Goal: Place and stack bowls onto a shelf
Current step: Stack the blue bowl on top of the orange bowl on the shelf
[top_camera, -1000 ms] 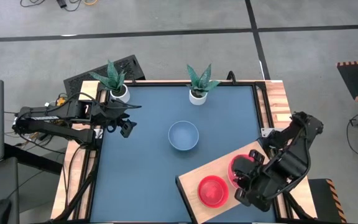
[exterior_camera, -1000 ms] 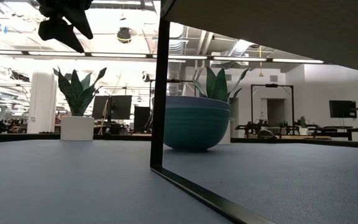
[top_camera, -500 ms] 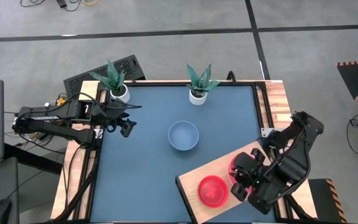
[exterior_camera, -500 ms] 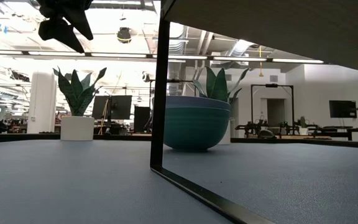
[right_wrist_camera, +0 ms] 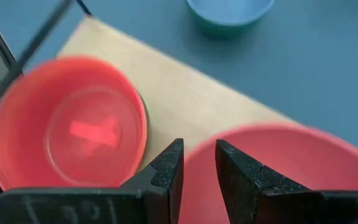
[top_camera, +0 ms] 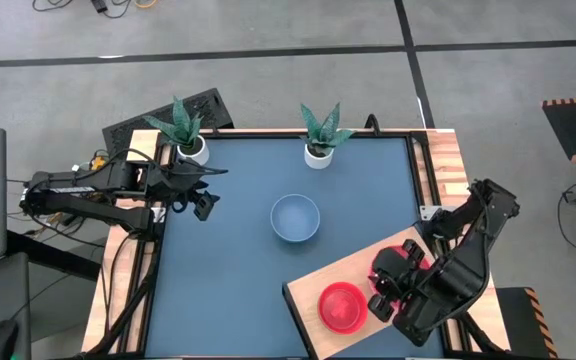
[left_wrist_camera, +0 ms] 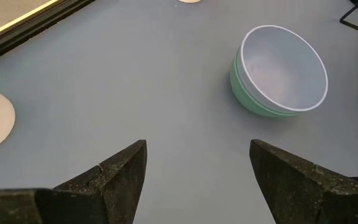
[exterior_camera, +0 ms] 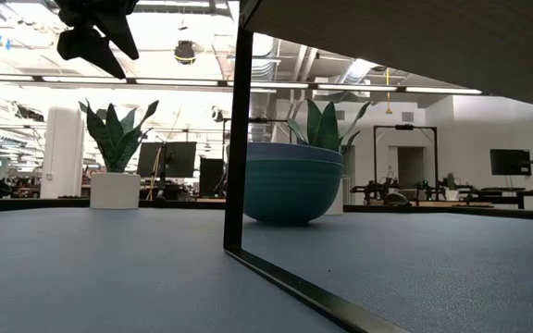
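No writing is legible anywhere; the right gripper (right_wrist_camera: pixel 196 163) is clamped on a red bowl's (right_wrist_camera: pixel 278 168) rim above the shelf (top_camera: pixel 313 284), while the left gripper (left_wrist_camera: pixel 196 168) hovers apart over the counter (top_camera: pixel 228 250).

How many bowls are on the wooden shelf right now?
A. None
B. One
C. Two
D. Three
C. The high view shows one red bowl in the open on the shelf and a second red bowl under the right end effector; the light blue bowl sits on the table.
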Robot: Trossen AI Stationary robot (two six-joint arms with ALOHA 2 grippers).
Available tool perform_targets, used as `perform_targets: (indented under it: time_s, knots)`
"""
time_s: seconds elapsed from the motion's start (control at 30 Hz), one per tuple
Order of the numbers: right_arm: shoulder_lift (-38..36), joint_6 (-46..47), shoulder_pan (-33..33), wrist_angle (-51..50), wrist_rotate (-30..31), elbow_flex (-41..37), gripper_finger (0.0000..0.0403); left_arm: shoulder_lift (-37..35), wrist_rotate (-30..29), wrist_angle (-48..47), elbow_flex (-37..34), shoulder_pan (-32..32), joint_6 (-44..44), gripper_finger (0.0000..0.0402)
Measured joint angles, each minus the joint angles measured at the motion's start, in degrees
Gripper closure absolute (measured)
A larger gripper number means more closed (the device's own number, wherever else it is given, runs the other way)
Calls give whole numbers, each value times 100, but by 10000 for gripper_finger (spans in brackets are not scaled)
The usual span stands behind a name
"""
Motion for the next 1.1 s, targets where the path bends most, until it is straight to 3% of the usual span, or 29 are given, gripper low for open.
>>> perform_targets:
  time_s: [0.17,0.33,0.6,0.87,1.1]
  knots:
    - [-137,-253,-184,403,740,2,284,0,0,21,0,1,-48,132]
    - [-109,-2141,-1092,1414,723,7,284,0,2,37,0,0,-50,132]
    - [246,-5191,-2875,2851,-637,7,268,2,2,35,0,0,-54,132]
    - [994,-6472,-3855,3292,-1746,7,214,2,-37,19,0,0,-43,132]
    - [1865,-7213,-4145,3807,-2575,4,215,2,-42,17,0,0,-50,132]
